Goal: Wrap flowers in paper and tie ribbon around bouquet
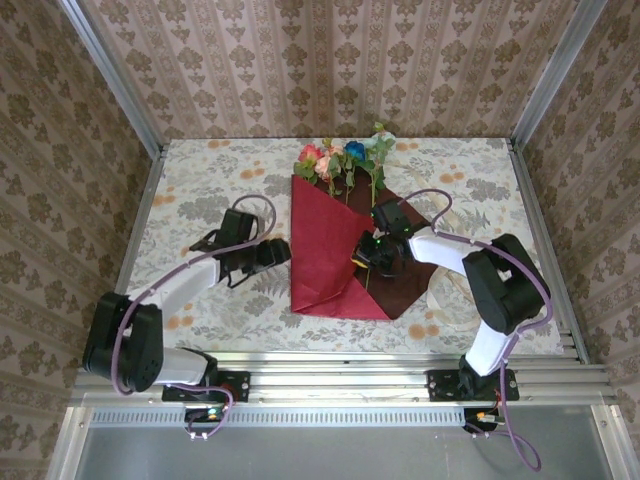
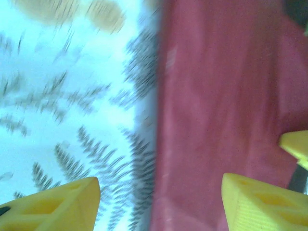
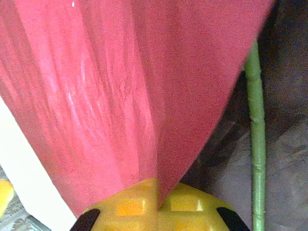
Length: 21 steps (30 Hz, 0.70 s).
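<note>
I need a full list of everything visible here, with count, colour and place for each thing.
flowers: a few, pink, orange-red, blue and pale, green stems; far centre, heads past the paper's top edge.
paper: one, crimson and maroon; table centre, partly folded.
ribbon: one, cream; apparently beside the paper's right edge, hard to make out.
tablecloth: one, pale floral print; covering the table.
left hand: one, yellow; open over the paper's left edge.
right hand: one, yellow; shut on the paper.

paper [image 1: 325, 260]: thin, matt, faintly creased | tablecloth [image 1: 200, 180]: matt printed cloth | flower stem [image 3: 257, 144]: smooth green plastic | rail [image 1: 330, 372]: bare ribbed metal
</note>
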Tool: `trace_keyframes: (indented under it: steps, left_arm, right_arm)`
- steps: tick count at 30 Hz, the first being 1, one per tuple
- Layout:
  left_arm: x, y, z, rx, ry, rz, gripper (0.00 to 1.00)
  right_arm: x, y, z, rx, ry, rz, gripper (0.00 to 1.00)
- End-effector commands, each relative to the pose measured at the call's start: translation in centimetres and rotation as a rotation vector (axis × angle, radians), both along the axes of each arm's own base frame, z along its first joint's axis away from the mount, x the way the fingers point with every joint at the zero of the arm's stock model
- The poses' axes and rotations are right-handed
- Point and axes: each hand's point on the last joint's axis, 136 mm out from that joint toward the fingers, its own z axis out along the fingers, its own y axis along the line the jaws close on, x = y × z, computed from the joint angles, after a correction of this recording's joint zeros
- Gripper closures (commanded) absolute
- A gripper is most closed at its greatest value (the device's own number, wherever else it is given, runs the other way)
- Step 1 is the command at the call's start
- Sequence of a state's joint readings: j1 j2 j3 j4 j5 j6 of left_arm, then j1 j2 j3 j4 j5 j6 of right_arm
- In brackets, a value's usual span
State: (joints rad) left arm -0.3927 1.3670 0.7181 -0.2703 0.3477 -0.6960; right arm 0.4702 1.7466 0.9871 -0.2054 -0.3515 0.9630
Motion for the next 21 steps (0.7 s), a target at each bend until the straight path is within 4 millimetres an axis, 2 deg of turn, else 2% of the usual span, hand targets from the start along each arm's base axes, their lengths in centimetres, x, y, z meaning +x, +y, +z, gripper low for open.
trace_keyframes:
  steps: [1, 8, 13, 17, 18, 21]
  left_arm:
    - [-1.5, -2.4, 0.0, -0.183, 0.084, -0.052, 0.34]
    - [-3.1, -3.5, -2.8, -0.227, 0.175, -0.053, 0.39]
    - [-4.6, -4.0, -3.9, -0.206, 0.213, -0.086, 0.42]
    - [-4.8, -3.6, -4.4, -0.172, 0.215, -0.081, 0.45]
    - [-5.4, -4.4, -4.5, -0.176, 0.216, -0.109, 0.47]
    - [-5.1, -5.0, -4.8, -0.207, 0.219, -0.097, 0.54]
  right_arm:
    - [-0.1, 0.3, -0.5, -0.010, 0.019, 0.040, 1.00]
    - [0.1, 0.3, -0.7, -0.018, 0.016, 0.049, 1.00]
    - [0.2, 0.1, -0.9, -0.029, 0.012, 0.058, 1.00]
    - [0.3, 0.0, -1.2, -0.030, 0.016, 0.061, 1.00]
    - [0.3, 0.1, -1.2, -0.028, 0.017, 0.062, 1.00]
    - [0.3, 0.2, -1.3, -0.021, 0.019, 0.064, 1.00]
